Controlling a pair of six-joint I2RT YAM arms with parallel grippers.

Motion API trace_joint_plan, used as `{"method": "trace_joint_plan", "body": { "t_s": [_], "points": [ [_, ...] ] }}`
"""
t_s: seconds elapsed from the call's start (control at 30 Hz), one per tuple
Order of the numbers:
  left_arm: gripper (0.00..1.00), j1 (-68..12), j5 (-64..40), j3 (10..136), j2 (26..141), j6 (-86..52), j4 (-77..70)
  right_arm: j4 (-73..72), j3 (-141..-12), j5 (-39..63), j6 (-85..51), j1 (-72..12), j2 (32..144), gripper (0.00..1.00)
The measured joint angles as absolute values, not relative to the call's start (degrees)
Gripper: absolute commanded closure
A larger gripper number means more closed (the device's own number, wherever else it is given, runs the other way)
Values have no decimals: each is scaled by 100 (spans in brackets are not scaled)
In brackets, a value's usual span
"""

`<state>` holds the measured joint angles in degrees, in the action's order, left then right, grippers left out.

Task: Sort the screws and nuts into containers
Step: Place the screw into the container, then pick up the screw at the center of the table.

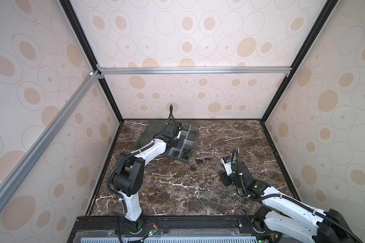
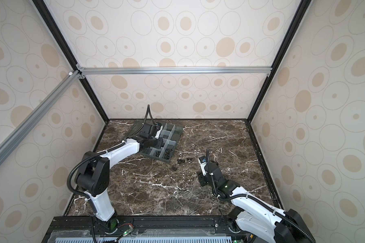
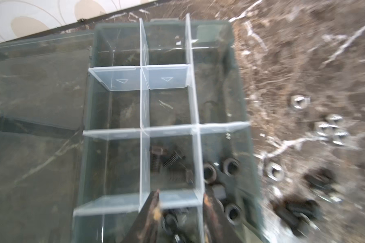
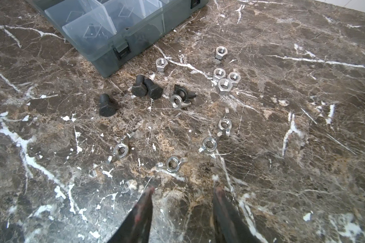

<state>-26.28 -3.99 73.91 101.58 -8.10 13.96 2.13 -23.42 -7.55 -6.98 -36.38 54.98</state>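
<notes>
Left claw (image 3: 181, 202): spread partway, with nothing pinched between its fingers (image 3: 154, 202). It hangs over the near end of the box. The picture is too blurred to tell whether it touches a divider.
Right claw (image 4: 182, 197): spread and empty, above bare stone on the right half of the bench, on the near side of the loose parts.
Screws: three black ones lie on the bench (image 4: 139, 86) just right of the box's near corner. Two touch side by side and the third lies apart, nearer and to the left. More lie in a middle cell at the box's near end (image 3: 156, 160).
Nuts: silver ones (image 4: 224, 81) sit right of the box, three of them touching, one farther off and one close to the box corner. Black ones (image 3: 231, 166) lie in the right-hand cell at the near end.
Wing nuts: four silver ones (image 4: 120, 150) are scattered between the screws and the right claw. A fifth leans on a black one beside the screw pair.
Box (image 4: 105, 61): grey, see-through, at the far left-centre of the bench.
Cells (image 3: 122, 109): split by frosted dividers.
Lid (image 3: 40, 84): open flat on the left side of the box.
Bench (image 1: 177, 189): dark brown marble with white veins.
Walls (image 1: 198, 42): pale, patterned with beige ovals.
Frame (image 1: 177, 70): black posts and silver bars.
</notes>
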Motion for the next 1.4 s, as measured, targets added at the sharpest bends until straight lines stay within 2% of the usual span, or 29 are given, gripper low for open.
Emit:
{"method": "trace_joint_plan", "body": {
  "t_s": [0.17,0.3,0.6,0.97,1.03,1.23,1.33,1.4],
  "points": [
    [57,-3540,-469,6622,9275,-867,1382,213,-2342,-467,-572,-3656,5498,50],
    [56,-4165,-644,6160,9244,-1061,1332,209,-2342,-268,-475,-3704,5498,48],
    [58,-4456,-655,5872,9863,-1184,1098,204,-2342,-189,-395,-3769,5498,47],
    [70,-4639,-499,5861,10322,-1302,742,191,-2342,-213,-377,-3802,5527,47],
    [78,-4639,-462,5835,10344,-1321,637,187,-2342,-217,-375,-3815,5527,47],
    [86,-4641,-355,5819,10543,-1374,482,187,-2342,-242,-375,-3828,5527,47],
    [95,-4641,-301,5811,10560,-1372,432,183,-2342,-259,-375,-3830,5524,47],
    [95,-4648,-257,5813,10558,-1374,429,174,-2342,-279,-375,-3830,5524,47]
  ]
}}
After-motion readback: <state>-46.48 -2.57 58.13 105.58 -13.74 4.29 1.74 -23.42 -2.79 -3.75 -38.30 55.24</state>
